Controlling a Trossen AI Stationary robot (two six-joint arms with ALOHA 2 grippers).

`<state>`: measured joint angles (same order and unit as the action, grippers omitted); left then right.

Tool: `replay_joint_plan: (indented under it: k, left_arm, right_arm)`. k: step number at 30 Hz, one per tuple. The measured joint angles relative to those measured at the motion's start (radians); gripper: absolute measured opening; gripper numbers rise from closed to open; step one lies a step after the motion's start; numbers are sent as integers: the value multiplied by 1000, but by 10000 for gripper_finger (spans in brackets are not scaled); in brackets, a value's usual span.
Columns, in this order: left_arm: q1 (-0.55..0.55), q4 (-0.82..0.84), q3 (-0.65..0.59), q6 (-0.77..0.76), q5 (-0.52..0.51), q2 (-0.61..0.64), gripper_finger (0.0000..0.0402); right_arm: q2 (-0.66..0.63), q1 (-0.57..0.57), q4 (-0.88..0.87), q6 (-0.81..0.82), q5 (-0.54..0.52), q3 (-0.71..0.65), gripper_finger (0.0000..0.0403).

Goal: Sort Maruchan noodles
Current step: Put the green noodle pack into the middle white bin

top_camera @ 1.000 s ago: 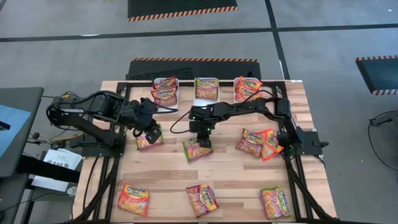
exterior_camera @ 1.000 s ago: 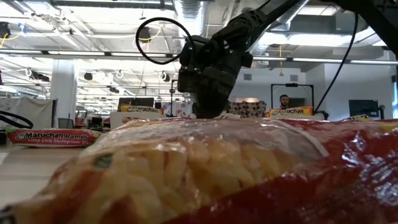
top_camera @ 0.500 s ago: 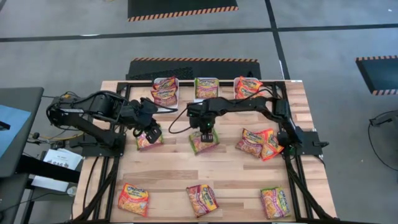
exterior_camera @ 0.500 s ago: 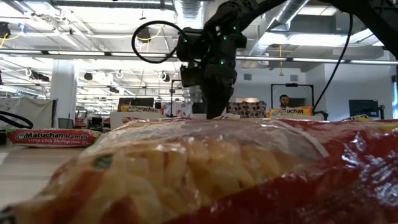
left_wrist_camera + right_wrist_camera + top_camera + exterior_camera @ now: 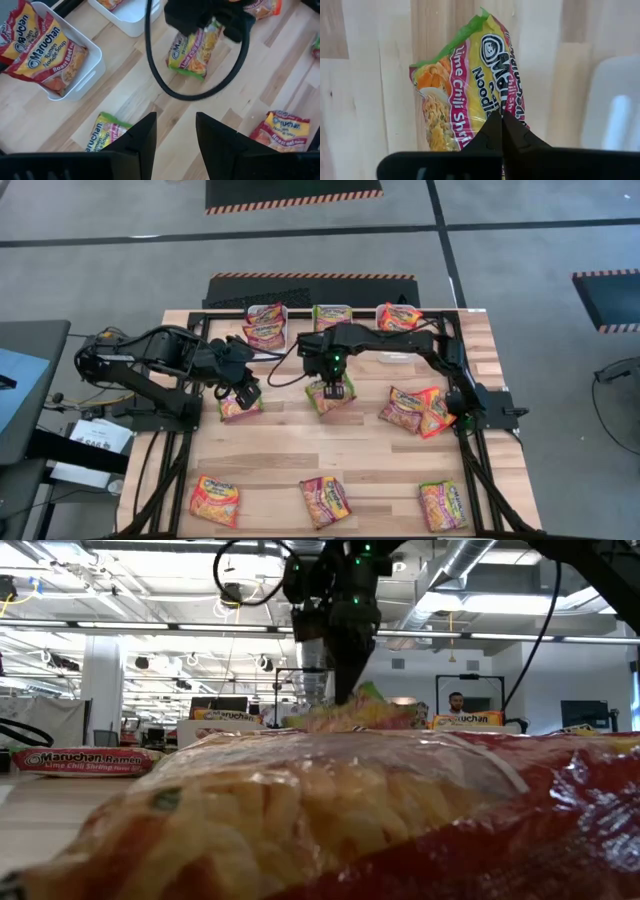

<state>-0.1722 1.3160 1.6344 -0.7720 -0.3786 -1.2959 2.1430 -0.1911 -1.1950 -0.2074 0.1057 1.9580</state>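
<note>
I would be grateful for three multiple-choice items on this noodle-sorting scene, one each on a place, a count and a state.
1. Where is the green-edged Lime Chili Shrimp packet?
A. in a bin
B. hanging from the right gripper
C. flat at the near table edge

2. How many packets lie along the near table edge?
A. one
B. three
C. five

3. How is the left gripper?
A. open, holding nothing
B. shut on a packet
C. out of view

Answers: 1 B, the right wrist view shows its fingers pinched on the packet above the wood; 2 B, the high view shows three; 3 A, its fingers stand apart over a packet on the table.
</note>
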Motion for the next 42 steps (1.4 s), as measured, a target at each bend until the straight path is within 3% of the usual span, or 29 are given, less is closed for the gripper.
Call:
replay_joint_plan:
  k: [6, 12, 17, 25, 42]
  left_arm:
    - [0, 1, 0, 8, 0, 0, 122]
    - [0, 1, 0, 7, -2, 0, 122]
    - [0, 1, 0, -21, -32, 0, 122]
    - [0, 1, 0, -44, -50, 0, 122]
    - [0, 3, 0, -6, -52, 0, 122]
  right_arm:
    - [-2, -46, -88, -59, -44, 140, 4]
    - [-3, -127, -145, -90, -158, 261, 4]
    - [-5, -222, -86, -91, -293, 328, 4]
    - [-1, -330, 33, -56, -344, 330, 3]
    - [7, -312, 142, -36, -367, 148, 4]
